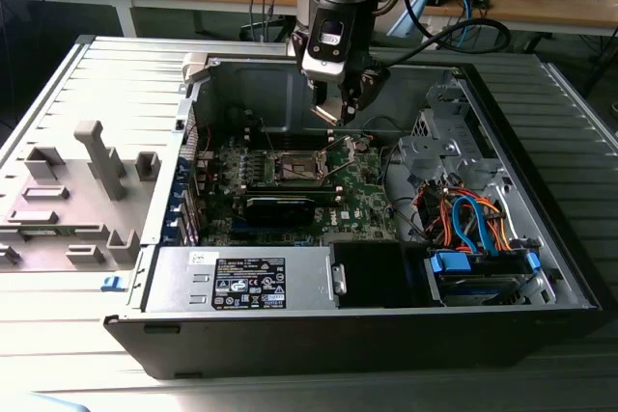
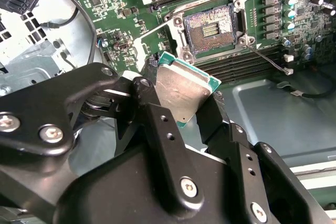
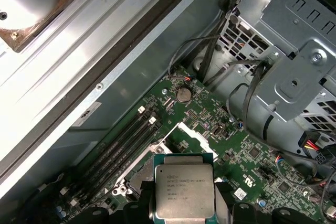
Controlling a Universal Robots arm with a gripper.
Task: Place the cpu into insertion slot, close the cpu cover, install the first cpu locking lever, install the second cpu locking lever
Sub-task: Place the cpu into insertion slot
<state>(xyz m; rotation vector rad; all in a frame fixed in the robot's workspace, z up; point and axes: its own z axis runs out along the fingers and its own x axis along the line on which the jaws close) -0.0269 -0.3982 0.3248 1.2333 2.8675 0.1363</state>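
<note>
Pinching cpu [image 3: 184, 195] by opposite edges, hand [image 2: 181, 109] clamped on it near slot [image 2: 210, 27]; likely light, stiff, fragile.

Open PC case [image 1: 386, 320] w/ green mobo [image 1: 372, 202], PSU [image 1: 241, 279], blue/orange cables [image 1: 470, 222]; grey fixture [image 1: 101, 156] at exterior view's left

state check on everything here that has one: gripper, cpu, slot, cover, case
gripper: shut on the cpu
cpu: tilted, held in the air above the board, not seated
slot: empty, contacts bare
cover: appears swung open, off the slot
case: lying flat, side open
</note>
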